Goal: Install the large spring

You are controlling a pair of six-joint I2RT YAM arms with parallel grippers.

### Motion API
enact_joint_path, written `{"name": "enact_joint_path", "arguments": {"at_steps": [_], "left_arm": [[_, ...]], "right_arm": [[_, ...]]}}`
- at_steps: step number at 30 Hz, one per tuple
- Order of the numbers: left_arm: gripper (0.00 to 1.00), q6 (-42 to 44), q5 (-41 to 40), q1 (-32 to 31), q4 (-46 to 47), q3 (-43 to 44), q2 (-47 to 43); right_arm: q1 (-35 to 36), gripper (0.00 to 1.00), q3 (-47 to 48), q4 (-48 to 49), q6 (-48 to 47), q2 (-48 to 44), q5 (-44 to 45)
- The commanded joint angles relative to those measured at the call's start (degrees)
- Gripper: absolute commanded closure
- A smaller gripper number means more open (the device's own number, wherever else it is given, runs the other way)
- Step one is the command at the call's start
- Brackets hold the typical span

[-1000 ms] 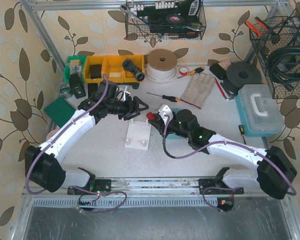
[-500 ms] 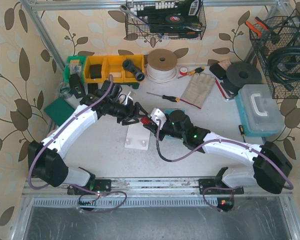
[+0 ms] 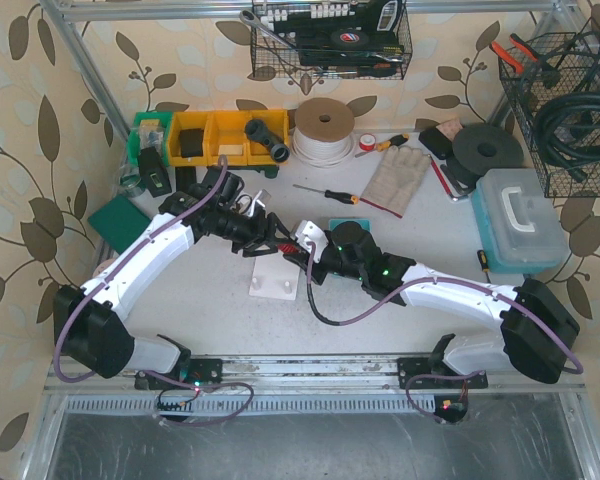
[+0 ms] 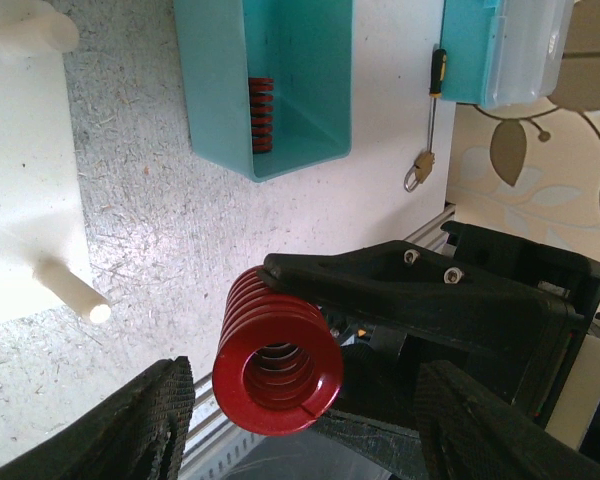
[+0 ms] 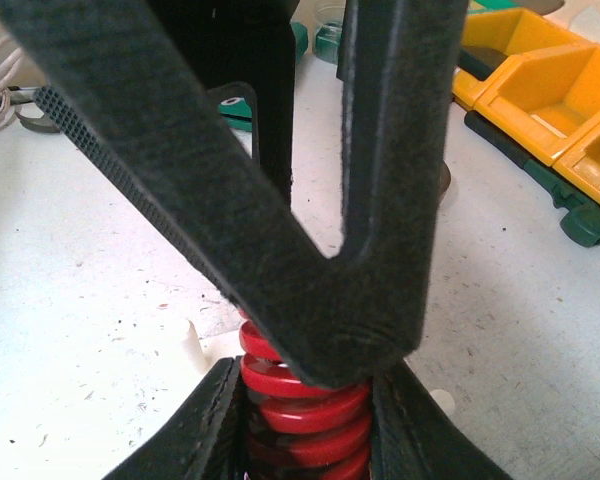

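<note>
1. Task state: the large spring [image 4: 277, 365] is in the air, clear of the table [image 3: 205, 300], and sits on no peg, so the fitting itself is not yet done
2. Right gripper [image 5: 305, 405]: jaws narrow, clamped on the coils of the large spring and carrying it
3. Left gripper [image 4: 300, 415]: jaws wide, one finger [image 4: 130, 430] on each side of the spring's open end; in the left wrist view neither finger touches the coils. This is judged to be the approach to a handover or a steadying hold
4. Target: the white plate [image 3: 277, 277] lies flat on the table, just on the near side of the two meeting grippers; the pegs [image 4: 70, 295] that show on it are bare
5. Left to do, as a judgement: settle which gripper carries the spring, line its bore up over a peg, push it down, then let go
6. Open room: bare table lies at the near side of the plate, between the two arms; over the plate's far edge the two wrists crowd each other
7. Edges: the teal bin [image 4: 210, 90], with a small spring [image 4: 261, 115] inside, sits just beyond the right wrist; the screwdriver [image 3: 330, 193] and yellow bins [image 3: 215, 137] lie well apart at the back
</note>
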Motion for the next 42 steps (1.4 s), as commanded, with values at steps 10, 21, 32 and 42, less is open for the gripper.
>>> {"name": "enact_joint_path", "arguments": {"at_steps": [10, 21, 32, 42], "left_arm": [[0.45, 1.18, -0.54, -0.79, -1.06, 0.16, -0.38], [0.55, 1.28, -0.54, -1.19, -0.59, -0.53, -0.14], [0.9, 2.12, -1.53, -1.18, -1.59, 0.2, 0.41], [1.0, 3.7, -5.29, -1.19, -5.13, 4.46, -0.03]], "right_arm": [[1.31, 1.0, 2.74, 0.7, -1.52, 0.45, 0.86], [1.29, 1.0, 2.74, 0.86, -1.52, 0.52, 1.53], [1.44, 1.0, 2.61, 0.71, -1.35, 0.36, 1.73], [1.4, 0.72, 2.73, 0.46, -0.16, 0.08, 3.86]]}}
